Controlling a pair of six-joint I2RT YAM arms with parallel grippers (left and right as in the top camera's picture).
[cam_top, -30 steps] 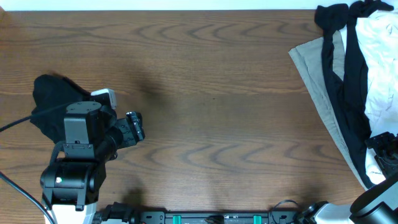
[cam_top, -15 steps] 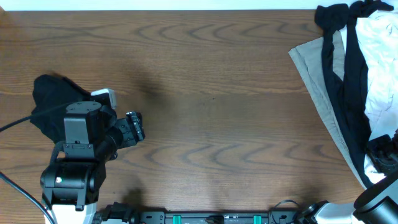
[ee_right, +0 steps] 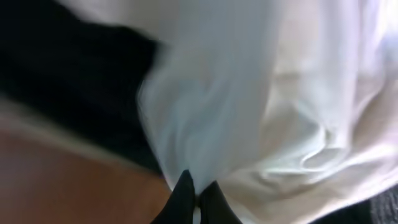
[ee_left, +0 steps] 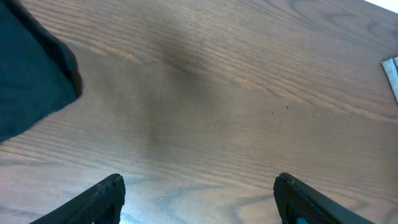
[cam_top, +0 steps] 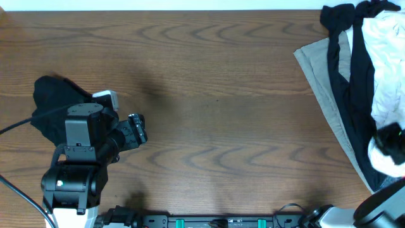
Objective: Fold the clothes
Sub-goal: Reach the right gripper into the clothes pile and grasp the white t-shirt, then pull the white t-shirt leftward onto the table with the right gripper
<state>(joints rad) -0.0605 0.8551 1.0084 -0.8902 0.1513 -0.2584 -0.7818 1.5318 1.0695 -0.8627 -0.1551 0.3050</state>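
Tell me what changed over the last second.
The right gripper closed its jaws on the white garment and appears to have shifted slightly toward the table's far side, bunching up a fold of it. The left gripper stayed open over the table. The black garment beside it and the beige piece did not move.

Robotics lab — wood-grain table [cam_top: 209, 76], bench-mounted arm [cam_top: 79, 155]
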